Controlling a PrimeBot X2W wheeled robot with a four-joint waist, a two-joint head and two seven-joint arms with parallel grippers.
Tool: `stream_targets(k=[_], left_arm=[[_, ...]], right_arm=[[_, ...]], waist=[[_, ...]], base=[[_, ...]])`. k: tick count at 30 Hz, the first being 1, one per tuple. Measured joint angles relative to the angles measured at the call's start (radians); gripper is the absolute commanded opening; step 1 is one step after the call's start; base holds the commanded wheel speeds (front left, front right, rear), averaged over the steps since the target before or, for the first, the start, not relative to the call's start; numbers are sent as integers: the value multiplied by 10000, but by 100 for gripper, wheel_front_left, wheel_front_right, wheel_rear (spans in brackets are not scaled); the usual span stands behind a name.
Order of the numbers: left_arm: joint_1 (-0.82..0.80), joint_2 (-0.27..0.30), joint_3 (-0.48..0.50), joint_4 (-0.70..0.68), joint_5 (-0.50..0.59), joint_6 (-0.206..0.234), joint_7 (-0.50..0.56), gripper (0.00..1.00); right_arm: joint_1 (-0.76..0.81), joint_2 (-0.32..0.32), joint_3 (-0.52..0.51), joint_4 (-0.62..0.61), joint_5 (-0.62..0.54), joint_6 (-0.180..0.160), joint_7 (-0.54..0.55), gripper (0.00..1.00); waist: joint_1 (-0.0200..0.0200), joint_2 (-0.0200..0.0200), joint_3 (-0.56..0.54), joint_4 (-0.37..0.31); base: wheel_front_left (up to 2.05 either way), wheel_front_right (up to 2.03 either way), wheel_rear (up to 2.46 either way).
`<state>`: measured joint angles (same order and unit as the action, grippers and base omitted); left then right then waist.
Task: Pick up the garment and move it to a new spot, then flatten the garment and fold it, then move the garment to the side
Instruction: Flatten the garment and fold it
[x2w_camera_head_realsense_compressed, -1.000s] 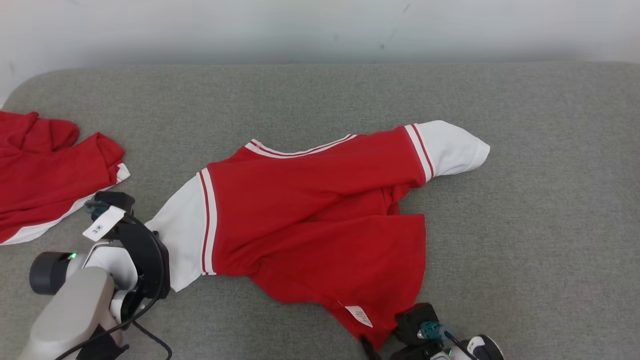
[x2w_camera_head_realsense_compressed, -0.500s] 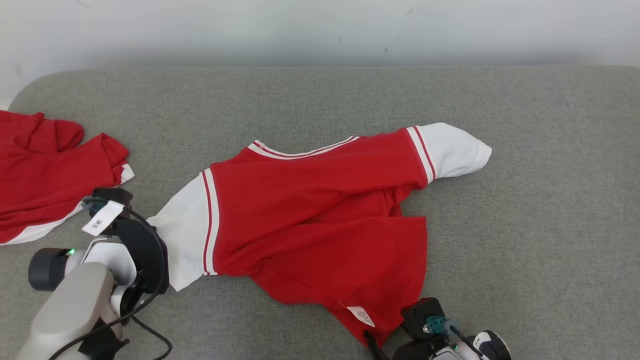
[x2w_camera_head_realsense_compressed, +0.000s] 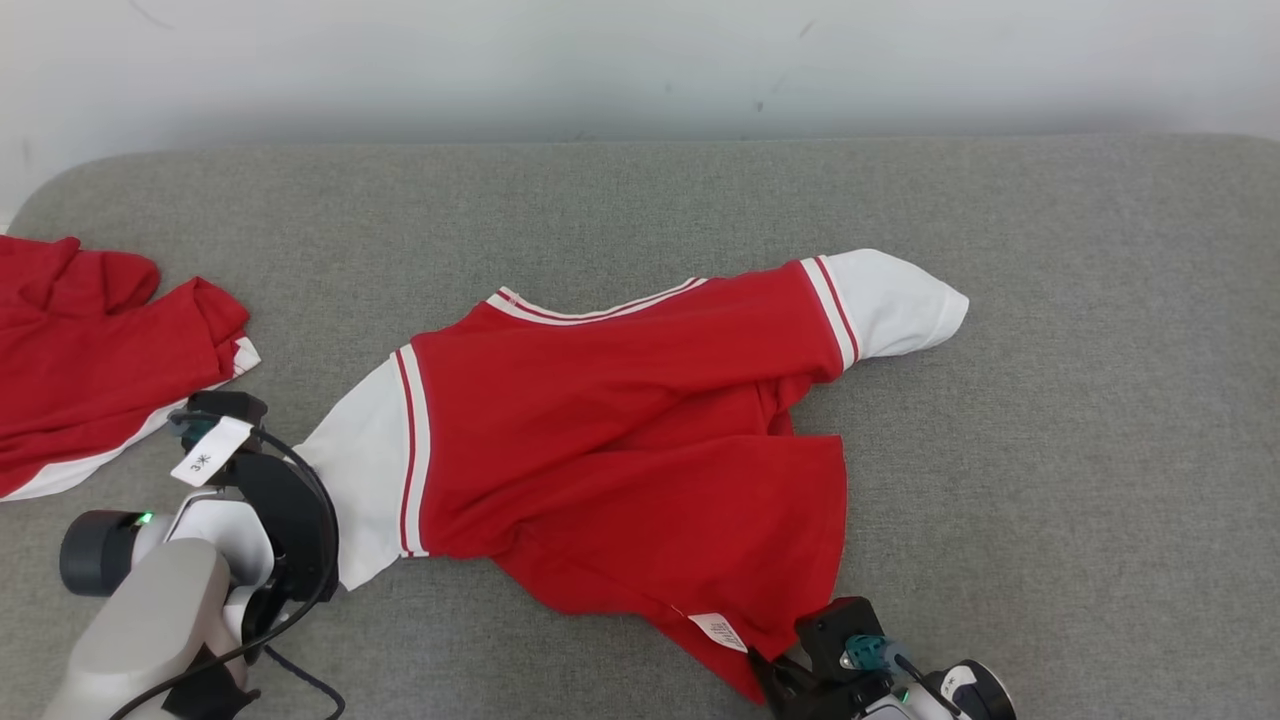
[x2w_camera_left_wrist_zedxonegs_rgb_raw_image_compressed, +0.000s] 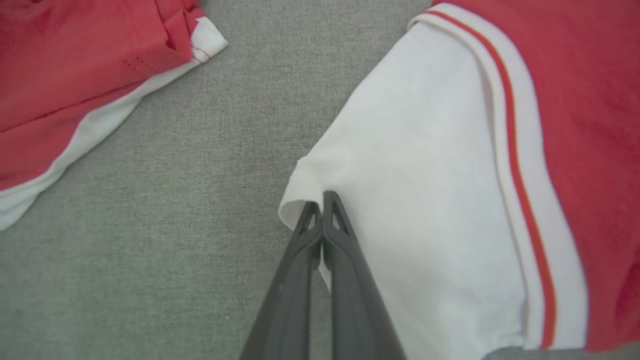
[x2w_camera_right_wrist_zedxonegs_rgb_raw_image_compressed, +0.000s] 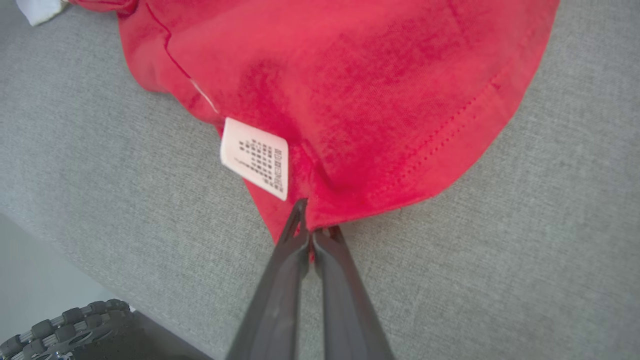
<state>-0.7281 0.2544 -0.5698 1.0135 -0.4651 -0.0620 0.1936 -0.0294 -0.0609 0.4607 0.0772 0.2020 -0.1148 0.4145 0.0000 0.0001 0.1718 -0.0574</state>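
- Left gripper (x2w_camera_left_wrist_zedxonegs_rgb_raw_image_compressed: 321, 205): reaching forward, tips pressed together, pinching the garment's (x2w_camera_head_realsense_compressed: 620, 430) white sleeve (x2w_camera_left_wrist_zedxonegs_rgb_raw_image_compressed: 425, 165) edge.
- Right gripper (x2w_camera_right_wrist_zedxonegs_rgb_raw_image_compressed: 312, 227): low, pinching the red hem (x2w_camera_right_wrist_zedxonegs_rgb_raw_image_compressed: 425, 150) corner beside the label (x2w_camera_right_wrist_zedxonegs_rgb_raw_image_compressed: 255, 157).

Bare indoor workspace, seemingly a test lab: grey fabric-covered table (x2w_camera_head_realsense_compressed: 1050, 300) across the frame, plain scuffed white wall (x2w_camera_head_realsense_compressed: 640, 60) along the top.

Bare grey surface (x2w_camera_head_realsense_compressed: 1080, 420) right of garment (x2w_camera_head_realsense_compressed: 620, 430); second red garment (x2w_camera_head_realsense_compressed: 90, 370) crowds left edge.
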Motion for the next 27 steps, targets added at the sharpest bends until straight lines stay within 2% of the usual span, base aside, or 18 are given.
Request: stream_targets(k=[6, 10, 16, 22, 23, 27], left_arm=[[1, -42, 132, 134, -36, 4, -280, 0], [-73, -286, 723, 58, -619, 69, -828, 0], [-239, -453, 857, -33, -731, -4, -1363, 0], [-232, -602, 1354, -311, -1258, -100, -1998, 0], [-232, -823, 1868, -650, -1779, -155, -2424, 0], [-230, -1534, 2652, -1712, -2706, -309, -3352, 0]], right_arm=[[-8, 6, -134, -219, 17, -10, -23, 0], [-58, -25, -688, -612, 107, -13, -244, 0], [-364, -437, -1396, -849, 104, -44, -376, 0], [-384, -433, -1860, -1162, 123, -82, -652, 0], [-460, -502, -2255, -1390, 128, -82, -830, 0], [-861, -1104, -3289, -1992, 144, -86, -1204, 0]], waist=[[0, 0, -186, -34], [-1, -1, -366, -23], [0, 0, -730, 35], [0, -1, -1114, 60], [-1, 0, -1274, 60], [-1, 0, -1583, 72]], base=[[0, 0, 0], [0, 0, 0], [0, 0, 0], [0, 0, 0], [0, 0, 0], [0, 0, 0]])
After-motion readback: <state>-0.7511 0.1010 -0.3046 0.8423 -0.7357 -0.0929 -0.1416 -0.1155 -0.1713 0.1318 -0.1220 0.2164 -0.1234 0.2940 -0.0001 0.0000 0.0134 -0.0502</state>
